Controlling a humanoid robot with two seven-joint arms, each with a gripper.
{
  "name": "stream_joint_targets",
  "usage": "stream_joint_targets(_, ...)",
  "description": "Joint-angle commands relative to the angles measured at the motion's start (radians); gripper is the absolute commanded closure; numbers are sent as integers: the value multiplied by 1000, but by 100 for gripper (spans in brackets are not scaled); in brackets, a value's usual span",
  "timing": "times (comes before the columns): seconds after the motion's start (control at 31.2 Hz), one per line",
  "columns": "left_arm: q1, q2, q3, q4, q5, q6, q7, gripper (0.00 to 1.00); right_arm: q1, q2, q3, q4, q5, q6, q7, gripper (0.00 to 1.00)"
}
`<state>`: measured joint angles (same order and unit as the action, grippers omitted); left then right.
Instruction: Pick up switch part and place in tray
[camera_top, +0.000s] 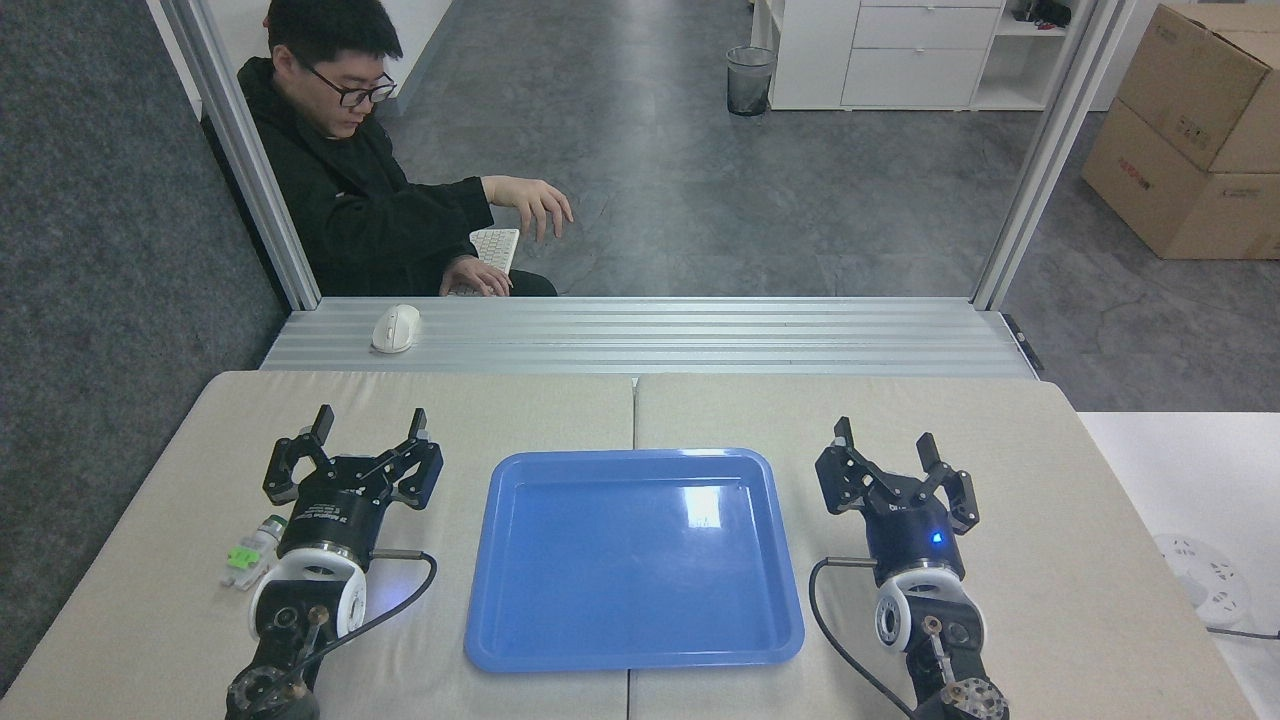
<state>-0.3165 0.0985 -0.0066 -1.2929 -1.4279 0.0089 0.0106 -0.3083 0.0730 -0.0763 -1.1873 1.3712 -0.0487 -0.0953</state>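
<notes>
Held above the beige tabletop (520, 410), both arms flanking the tray (632, 640), which lies centred between them, bare and glossy, reachable from either side. Left gripper (370, 425) pointing away toward the far edge, fingers (322, 422) spread wide with nothing between them. Right gripper (883, 440) likewise aimed forward, fingers parted and empty, blue indicator glowing on its body. Neither touching the tray; each just beside one of its short sides.

Lying on the tabletop at the left, the switch part (250, 552): white body with bright green section nearest, silvery neck angled up and away, showing close by the outer side of the left wrist, partly hidden behind it. Whether touching the wrist or merely clear of it, cannot tell. Well apart from the tray, with the left arm between the two.

Judged from this layout: pickup not yet begun. Left gripper the natural choice, being nearest, yet sitting ahead of the part rather than over it, so needing to pull back and swing outward before descending. Wide fingers suited to straddling the blocky body. Risk: nudging the small piece with the wrist while repositioning, rolling it toward the table edge.

Beyond the tabletop, a ribbed metal ledge (700, 335) carrying a white mouse (396, 328); behind it a seated person (350, 200) with hands over a keyboard (492, 250), outside the work area.
</notes>
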Motion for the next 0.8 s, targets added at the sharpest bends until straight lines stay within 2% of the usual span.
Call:
stream_joint_targets(0.0, 2, 6, 0, 15, 1, -1, -1, 1, 0, 1, 1, 0, 0, 0, 0, 0)
stream_joint_targets(0.77, 20, 1, 0, 12, 1, -1, -1, 1, 0, 1, 0, 0, 0, 0, 0, 0)
